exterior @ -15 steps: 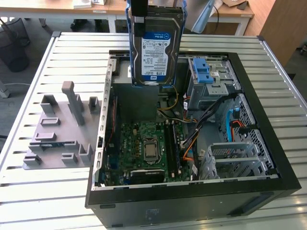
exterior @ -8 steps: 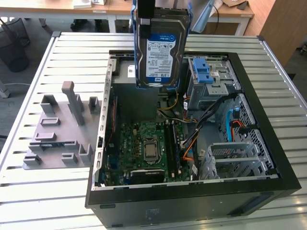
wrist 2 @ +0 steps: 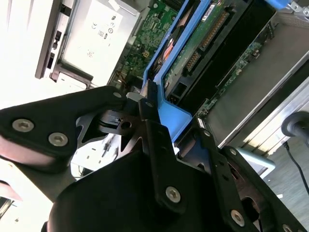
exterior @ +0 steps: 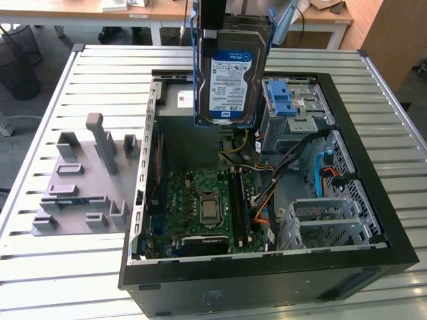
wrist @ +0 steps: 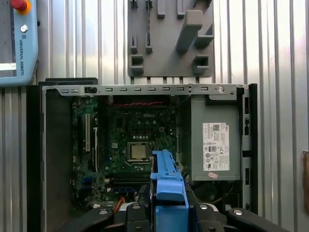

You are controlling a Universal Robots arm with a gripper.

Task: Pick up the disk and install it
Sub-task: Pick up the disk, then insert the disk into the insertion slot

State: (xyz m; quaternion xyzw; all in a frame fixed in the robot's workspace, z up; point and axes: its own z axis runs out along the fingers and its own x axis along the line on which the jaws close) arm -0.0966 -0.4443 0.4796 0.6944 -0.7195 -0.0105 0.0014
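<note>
**Clerk:** Largest item?
**Checker:** Table (exterior: 47,287). Slatted metal, running across the exterior view from edge to edge.

**Clerk:** Next?
**Checker:** Computer case (exterior: 267,283). Black, with the side panel off, lying open across the centre and right of the frame. Inside it, a green motherboard (exterior: 193,200) sits at lower centre. A grey power supply (wrist: 215,145) with a white sticker shows in the first wrist view.

**Clerk:** Beside the case?
**Checker:** Grey fixture plate (exterior: 77,193). It sits on the table at the left of the frame and carries upright pegs and slots.

**Clerk:** The disk?
**Checker:** Disk (exterior: 230,73). Upper centre of the exterior view, hanging upright above the open case. The label faces the camera and a blue carrier bracket frames the edges. It appears clear of everything below.

**Clerk:** Held by?
**Checker:** Gripper (wrist 2: 171,113). It is closed on the end of the blue bracket, and its fingers (wrist 2: 148,108) pinch the plastic from both sides.

**Clerk:** Smallest?
**Checker:** Blue latch (exterior: 283,100). It is on the drive cage, just to the exterior view's right of the disk.

**Clerk:** Handling notes?
**Checker:**
- Probably dense for its size: stiff metal, smooth faces, no give.
- Likely sensitive to knocks, and the circuit board on its underside is bare.
- The bracket is thin plastic and may flex, so the drive could twist in an end grip.
- Best taken by the bracket's end or side rails, never by the label face or the board.
</note>
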